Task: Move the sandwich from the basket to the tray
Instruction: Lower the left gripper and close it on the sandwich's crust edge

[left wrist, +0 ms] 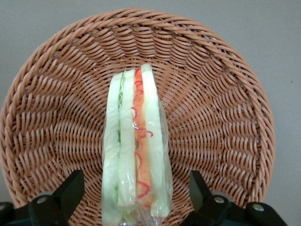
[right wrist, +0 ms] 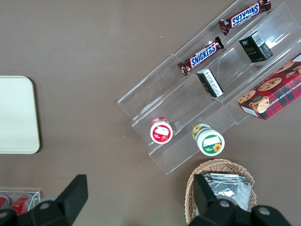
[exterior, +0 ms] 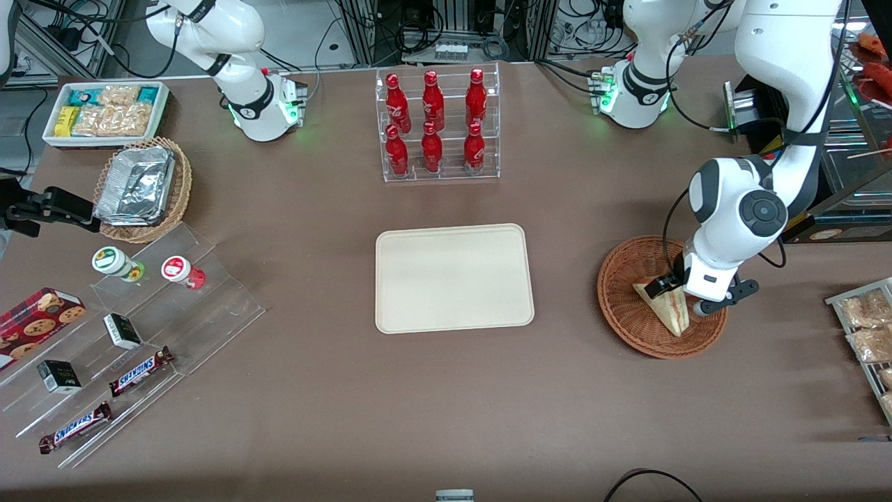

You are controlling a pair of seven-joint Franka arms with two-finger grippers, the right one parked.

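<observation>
The sandwich [exterior: 667, 308] is a wrapped wedge standing on edge in the reddish-brown wicker basket [exterior: 622, 293], toward the working arm's end of the table. My left gripper [exterior: 677, 298] is above the basket, open, with one finger on each side of the sandwich and a gap between each finger and the wrap. In the left wrist view the sandwich [left wrist: 136, 141] shows its green and orange filling, with the gripper [left wrist: 135, 182] straddling it and the basket [left wrist: 216, 117] beneath. The cream tray [exterior: 453, 279] lies bare at the table's middle.
A clear rack of red bottles [exterior: 437, 125] stands farther from the front camera than the tray. A wire tray of snack packets [exterior: 867, 328] sits at the working arm's table edge. An acrylic stand with candy bars [exterior: 139, 328] lies toward the parked arm's end.
</observation>
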